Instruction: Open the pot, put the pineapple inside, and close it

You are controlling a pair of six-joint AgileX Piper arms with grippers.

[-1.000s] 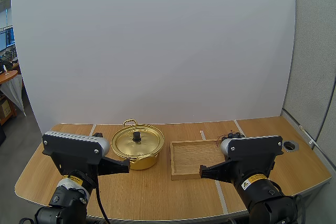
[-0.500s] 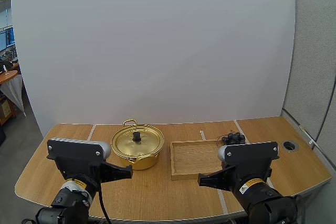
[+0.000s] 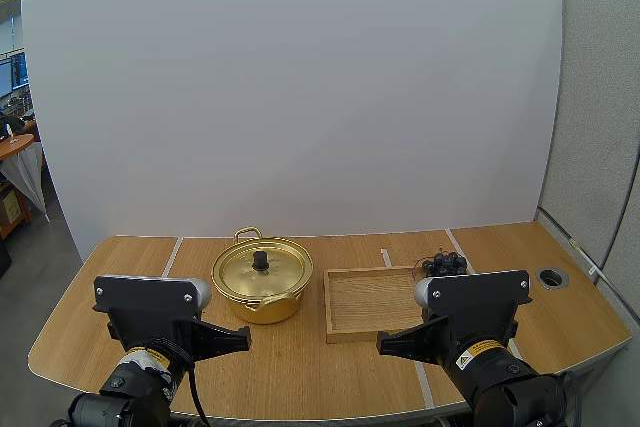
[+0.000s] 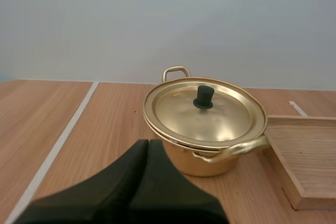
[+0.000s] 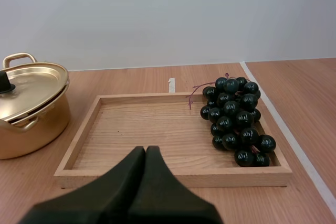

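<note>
Black fingers of the left gripper (image 3: 243, 339) lie pressed together as one wedge, gripping nothing, low over the wooden table (image 3: 300, 372). Just ahead of them stands the gold pot (image 3: 262, 287), its lid (image 4: 205, 113) seated on the rim with the black knob (image 4: 203, 97) upright. Just right of the pot lies the wooden tray (image 3: 362, 305), and a bunch of dark grapes (image 5: 233, 119) rests inside it along its right side. The right gripper (image 3: 381, 345), likewise closed on nothing, hovers before the tray's near edge.
</note>
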